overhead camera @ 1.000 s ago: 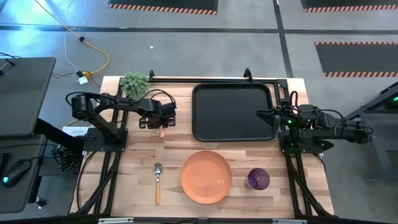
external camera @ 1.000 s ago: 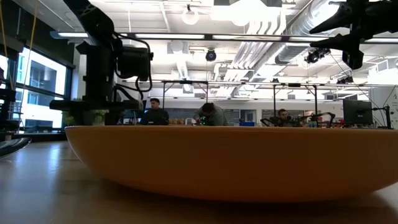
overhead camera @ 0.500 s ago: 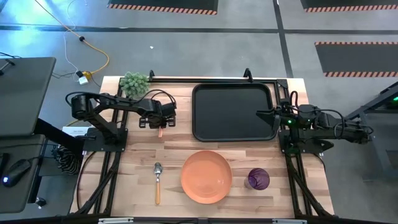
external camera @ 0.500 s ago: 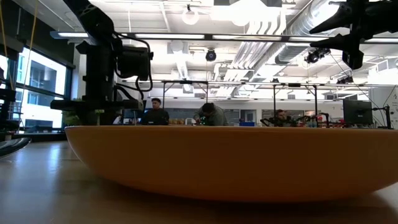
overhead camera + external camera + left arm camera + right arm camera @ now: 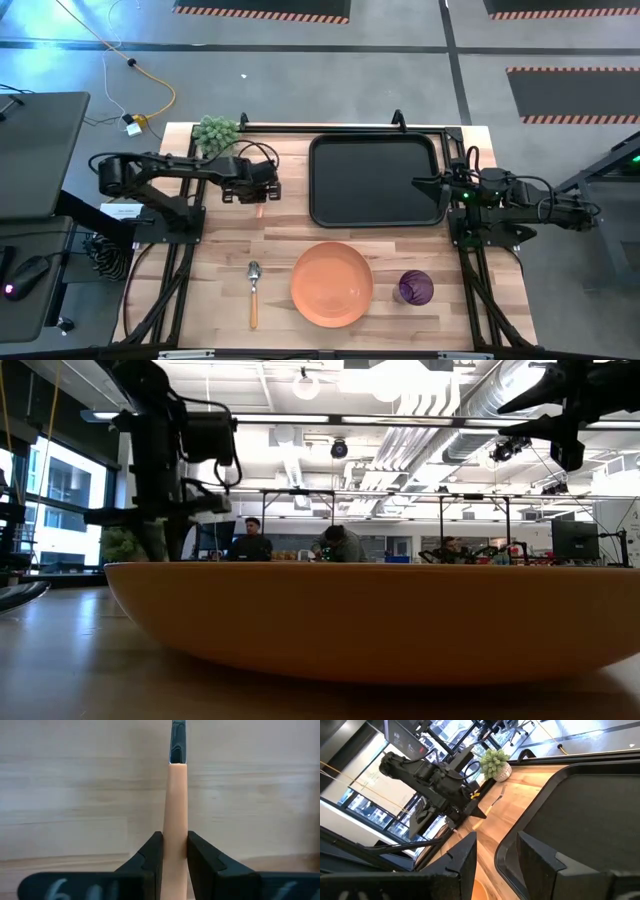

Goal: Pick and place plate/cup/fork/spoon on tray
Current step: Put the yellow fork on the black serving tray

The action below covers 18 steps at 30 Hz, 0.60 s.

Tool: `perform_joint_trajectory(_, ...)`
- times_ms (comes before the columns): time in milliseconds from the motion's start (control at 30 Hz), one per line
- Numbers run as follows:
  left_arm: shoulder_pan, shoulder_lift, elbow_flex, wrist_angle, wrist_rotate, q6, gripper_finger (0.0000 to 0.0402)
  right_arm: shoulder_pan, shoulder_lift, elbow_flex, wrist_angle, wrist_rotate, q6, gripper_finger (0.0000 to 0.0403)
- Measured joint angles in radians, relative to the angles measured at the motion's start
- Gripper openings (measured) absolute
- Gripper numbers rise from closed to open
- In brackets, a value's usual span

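Observation:
My left gripper (image 5: 261,193) is at the table's far left, just left of the black tray (image 5: 375,180), shut on the fork's light wooden handle (image 5: 175,795). The fork's metal neck (image 5: 177,740) shows beyond the handle; its tines are out of view. My right gripper (image 5: 420,182) is open and empty above the tray's right rim. The orange plate (image 5: 332,284) lies on the table near the front edge and fills the low view (image 5: 380,620). The purple cup (image 5: 415,288) stands right of it. The spoon (image 5: 254,290) lies left of it. My left gripper pinches the two sides of the fork's wooden handle (image 5: 175,827) between its two fingers (image 5: 152,852), which lie across the handle. The fingers come from above, pointing down. The metal end reaches out past the fingertips. The fork looks lifted clear of the table.
A small potted plant (image 5: 216,133) stands at the table's far left corner, behind my left gripper. A black rail (image 5: 330,128) runs along the far edge. People sit in the room beyond the table (image 5: 250,540).
My left gripper has shut on the fork's handle, risen, and drawn slightly toward the table's left and far edges. The fork has gone up with it. My right arm has kept still.

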<state>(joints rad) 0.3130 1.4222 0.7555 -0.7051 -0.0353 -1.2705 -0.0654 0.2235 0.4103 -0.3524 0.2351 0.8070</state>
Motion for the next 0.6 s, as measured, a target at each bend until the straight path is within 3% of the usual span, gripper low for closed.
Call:
perform_joint_trajectory(267, 0.000, -0.118, 0.001, -0.003, -0.002, 0.027, 0.0053, 0.000, 0.032, 0.000, 0.054, 0.001, 0.030, 0.0129)
perform_joint_trajectory(600, 0.000, -0.281, 0.002, -0.004, -0.002, 0.080, 0.0053, 0.000, 0.169, 0.000, 0.231, 0.001, 0.031, 0.0129)
